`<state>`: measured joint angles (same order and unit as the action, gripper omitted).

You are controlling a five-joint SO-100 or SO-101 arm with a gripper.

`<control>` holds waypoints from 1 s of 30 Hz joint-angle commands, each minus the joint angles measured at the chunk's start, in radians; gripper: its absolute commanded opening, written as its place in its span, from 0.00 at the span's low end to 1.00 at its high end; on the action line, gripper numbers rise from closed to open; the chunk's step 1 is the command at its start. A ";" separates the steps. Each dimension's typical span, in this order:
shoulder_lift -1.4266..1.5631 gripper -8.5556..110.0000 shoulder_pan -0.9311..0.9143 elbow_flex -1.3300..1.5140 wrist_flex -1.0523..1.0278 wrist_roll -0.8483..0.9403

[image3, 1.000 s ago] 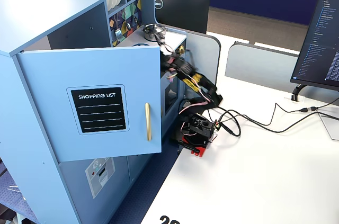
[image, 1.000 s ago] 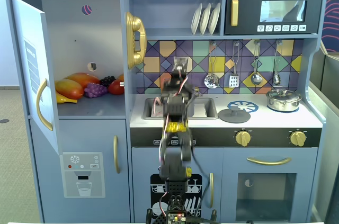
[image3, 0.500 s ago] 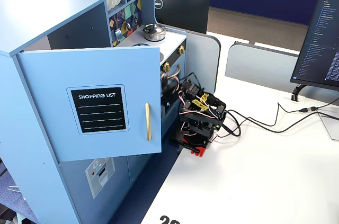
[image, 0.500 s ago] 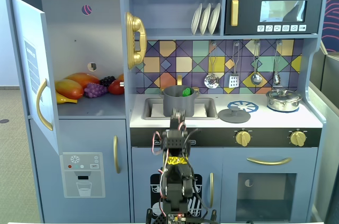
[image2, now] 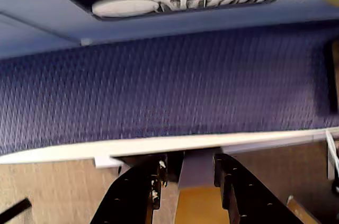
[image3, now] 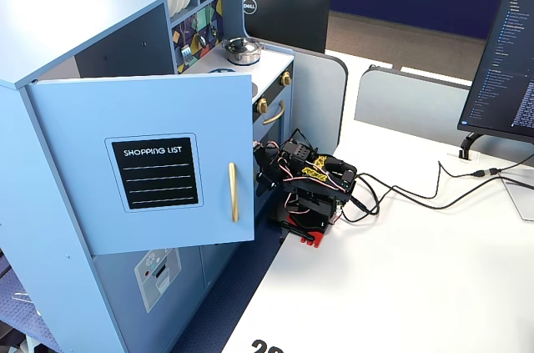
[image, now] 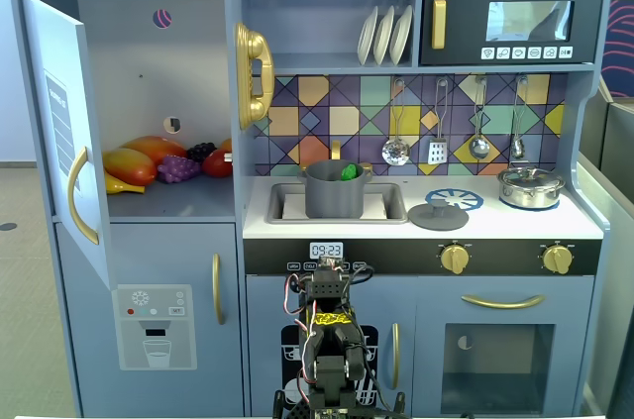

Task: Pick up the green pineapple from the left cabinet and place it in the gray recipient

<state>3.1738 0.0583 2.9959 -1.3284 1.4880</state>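
Observation:
The green pineapple lies inside the gray recipient, with only its top showing above the rim. The recipient stands in the sink. The left cabinet has its door swung open; the door also shows in a fixed view. My arm is folded low in front of the kitchen, at the table's edge. In the wrist view my gripper is open and empty, over the table edge and the blue carpet.
Orange, purple and red toy fruits lie on the cabinet shelf. A gray lid and a shiny silver pot sit on the counter. A monitor and cables are on the white table.

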 commanded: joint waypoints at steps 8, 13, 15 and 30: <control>0.003 0.07 -0.015 0.005 -0.198 0.006; 0.005 0.09 -0.029 0.005 -0.201 0.021; 0.005 0.09 -0.029 0.005 -0.201 0.021; 0.005 0.11 -0.029 0.005 -0.201 0.021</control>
<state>3.1815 0.0445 2.9959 -1.3484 1.5064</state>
